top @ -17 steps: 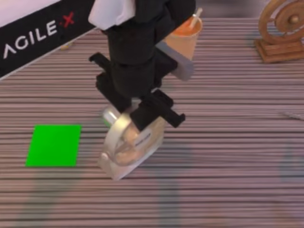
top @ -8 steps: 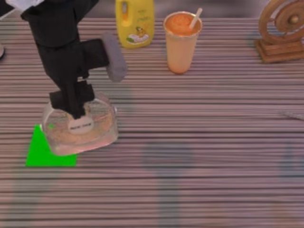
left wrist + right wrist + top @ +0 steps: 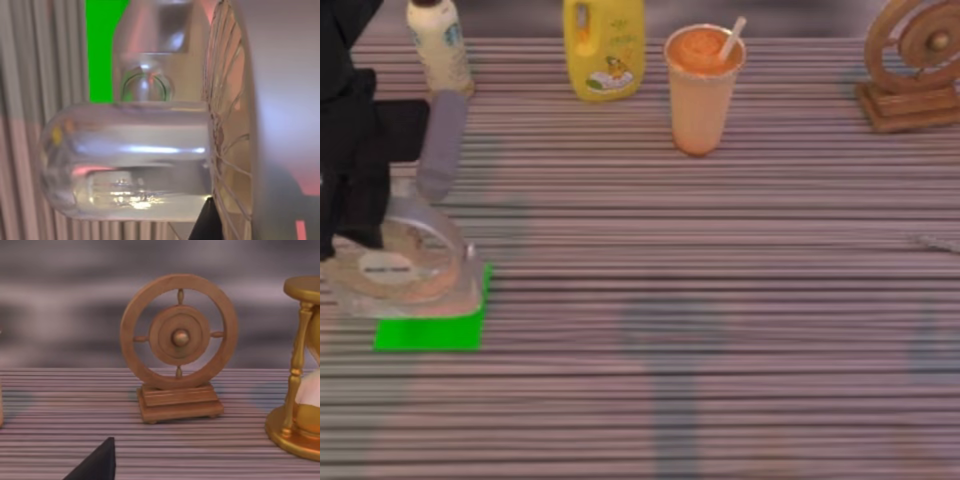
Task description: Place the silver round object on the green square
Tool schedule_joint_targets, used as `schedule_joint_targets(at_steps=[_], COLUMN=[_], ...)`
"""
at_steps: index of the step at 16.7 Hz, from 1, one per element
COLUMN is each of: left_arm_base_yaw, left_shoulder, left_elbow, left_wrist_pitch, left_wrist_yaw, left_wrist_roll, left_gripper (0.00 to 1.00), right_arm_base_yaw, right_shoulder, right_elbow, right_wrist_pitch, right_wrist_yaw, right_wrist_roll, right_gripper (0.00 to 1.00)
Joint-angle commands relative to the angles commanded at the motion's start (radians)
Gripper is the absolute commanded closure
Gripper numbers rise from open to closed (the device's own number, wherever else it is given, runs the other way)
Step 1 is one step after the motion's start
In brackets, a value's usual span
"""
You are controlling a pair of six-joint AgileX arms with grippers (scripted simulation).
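The silver round object [image 3: 405, 268] is held upright, speckled face to the front, over the far edge of the green square [image 3: 430, 330], hiding its upper part. My left gripper [image 3: 358, 238] reaches down at the table's far left and is shut on the object's rim. In the left wrist view the shiny ring frame [image 3: 125, 155] and wire-lined face fill the right side of the picture, with green square [image 3: 102, 45] behind and one black fingertip [image 3: 207, 226] against the disc. Only one black fingertip [image 3: 100, 462] of my right gripper shows, well off to one side, above bare table.
Along the far edge stand a white bottle [image 3: 438, 45], a yellow jug [image 3: 604, 45] and an orange drink cup with a straw [image 3: 700, 90]. The wooden wheel ornament [image 3: 915, 60] [image 3: 179, 347] is at the far right, beside a golden hourglass [image 3: 302, 370].
My left arm has carried the silver object from the table's middle leftward onto the green square, and the disc has turned from edge-on to face the front.
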Motion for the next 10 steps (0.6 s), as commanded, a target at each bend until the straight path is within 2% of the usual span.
schedule_joint_targets(at_steps=[7,10], left_arm_base_yaw=[0.01,0.015], left_shoulder=[-0.003,0.001], left_elbow=[-0.011,-0.067], left_wrist_pitch=[0.007,0.075], left_wrist_yaw=[0.0,0.0], left_wrist_roll=[0.028,0.028], left_gripper=[1.0,1.0], right_arm_base_yaw=[0.0,0.0], right_shoulder=[0.0,0.0], right_elbow=[0.0,0.0], right_wrist_pitch=[0.0,0.0], right_wrist_yaw=[0.0,0.0], right_wrist_roll=[0.0,0.0], right_gripper=[0.0,0.0])
